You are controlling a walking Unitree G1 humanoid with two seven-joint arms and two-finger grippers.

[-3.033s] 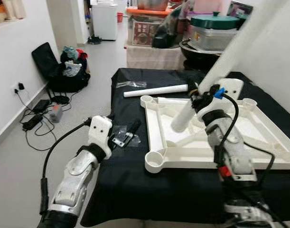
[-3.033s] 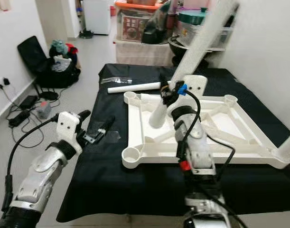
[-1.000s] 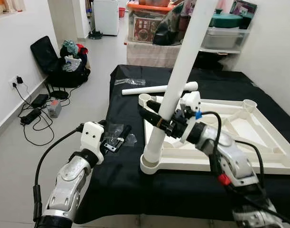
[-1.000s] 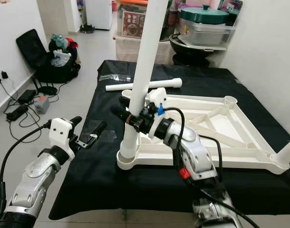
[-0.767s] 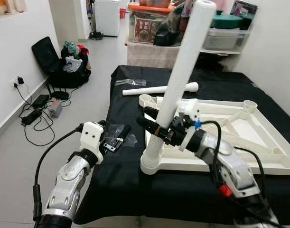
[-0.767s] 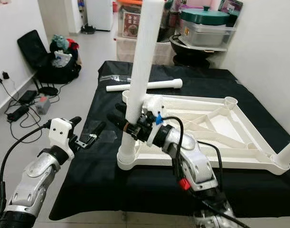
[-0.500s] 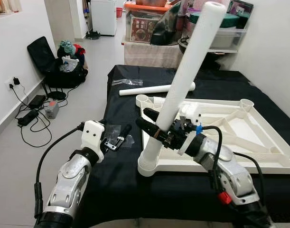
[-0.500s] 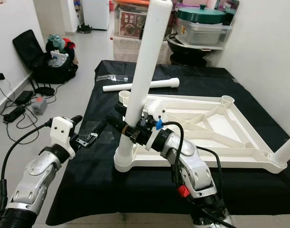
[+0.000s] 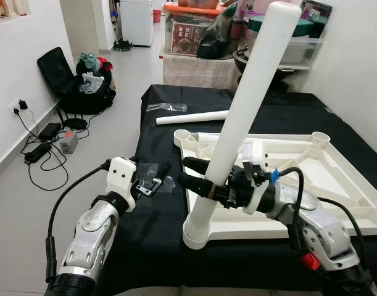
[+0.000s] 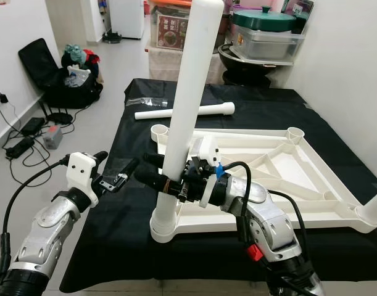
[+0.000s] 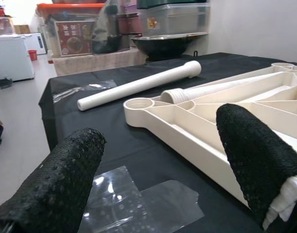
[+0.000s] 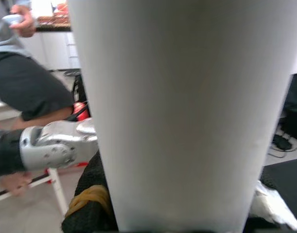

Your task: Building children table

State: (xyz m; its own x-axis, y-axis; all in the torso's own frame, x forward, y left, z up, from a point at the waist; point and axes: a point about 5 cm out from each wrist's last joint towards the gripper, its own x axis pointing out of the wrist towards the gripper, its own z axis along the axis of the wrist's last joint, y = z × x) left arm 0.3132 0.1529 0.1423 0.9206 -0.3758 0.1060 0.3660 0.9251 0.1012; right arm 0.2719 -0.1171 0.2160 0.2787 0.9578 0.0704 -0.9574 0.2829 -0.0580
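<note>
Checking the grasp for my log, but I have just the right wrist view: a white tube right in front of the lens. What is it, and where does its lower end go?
Observer: It is a white table leg. The right gripper is shut on it low down, and its foot stands in the near-left corner socket of the upturned tabletop.
Operator: Upright?
Observer: No, it leans, top tipped toward the robot's right. I cannot tell whether it is fully seated.
Operator: And the left arm?
Observer: The left gripper hovers open over the black cloth, left of the tabletop, holding nothing.
</note>
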